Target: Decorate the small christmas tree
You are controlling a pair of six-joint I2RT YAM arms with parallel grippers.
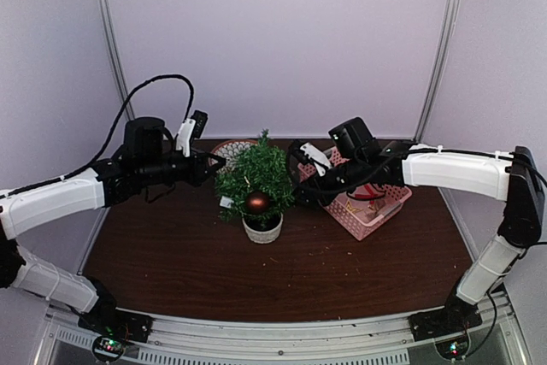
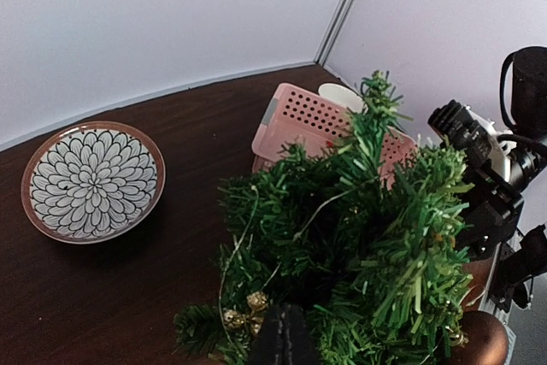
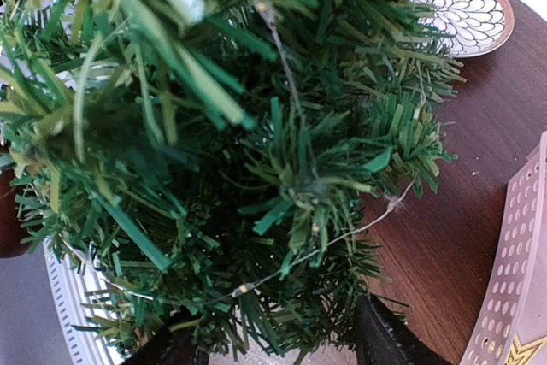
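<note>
The dark brown bench (image 1: 342, 271) carries the small christmas tree (image 1: 255, 179), upright in its whitish pot (image 1: 262, 230) near the middle. A pink basket (image 1: 369, 211) sits on the tree's right, and a flower-patterned bowl (image 2: 92, 182) lies behind the tree.

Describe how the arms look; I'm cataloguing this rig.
The left arm and right arm are white tubes with black joints. A black cable loops over the left arm. The left hand and right hand are black.
</note>
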